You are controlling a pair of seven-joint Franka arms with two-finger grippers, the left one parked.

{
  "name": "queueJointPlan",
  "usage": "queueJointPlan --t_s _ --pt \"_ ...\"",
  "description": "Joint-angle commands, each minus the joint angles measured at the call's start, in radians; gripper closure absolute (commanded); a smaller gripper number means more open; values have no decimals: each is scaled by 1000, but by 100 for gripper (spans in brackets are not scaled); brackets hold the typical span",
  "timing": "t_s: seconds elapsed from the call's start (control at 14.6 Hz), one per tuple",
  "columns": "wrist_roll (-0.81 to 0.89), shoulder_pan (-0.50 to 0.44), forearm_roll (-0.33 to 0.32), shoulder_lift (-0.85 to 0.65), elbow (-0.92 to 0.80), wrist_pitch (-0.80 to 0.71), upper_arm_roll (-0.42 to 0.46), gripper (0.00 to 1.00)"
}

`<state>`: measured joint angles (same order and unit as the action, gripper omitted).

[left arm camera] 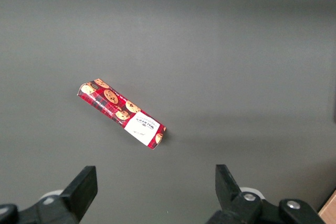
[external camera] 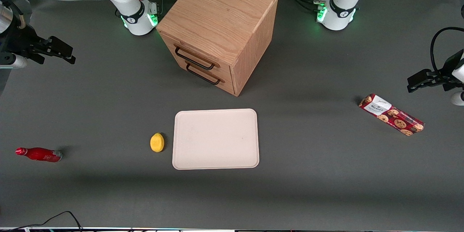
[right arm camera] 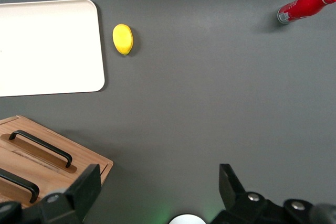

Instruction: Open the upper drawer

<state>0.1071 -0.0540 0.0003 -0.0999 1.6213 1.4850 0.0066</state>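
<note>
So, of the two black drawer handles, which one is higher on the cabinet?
The upper drawer's handle, directly under the cabinet top; the bottom drawer's handle sits below it. The end effector is open, far aside.

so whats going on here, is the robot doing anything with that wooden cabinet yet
Not yet. The cabinet stands shut, with the upper drawer and the bottom drawer both closed. The gripper hangs open above the table toward the working arm's end, well clear of both handles and holding nothing. Nearer the front camera lie a tray, a lemon beside it, a red bottle on its side, and a cookie box toward the parked arm's end.
</note>
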Motion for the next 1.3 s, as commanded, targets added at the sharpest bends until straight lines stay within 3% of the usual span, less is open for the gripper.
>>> queueJointPlan --t_s 0.0,0.89,1.03,1.23 --pt "-23 -6 21 17 -32 -19 -10 0" --pt "-12 -9 38 19 -29 -25 -13 0" --pt "-9 -15 38 16 -32 -66 9 0" --pt "-11 -15 40 14 -32 -71 113 0"
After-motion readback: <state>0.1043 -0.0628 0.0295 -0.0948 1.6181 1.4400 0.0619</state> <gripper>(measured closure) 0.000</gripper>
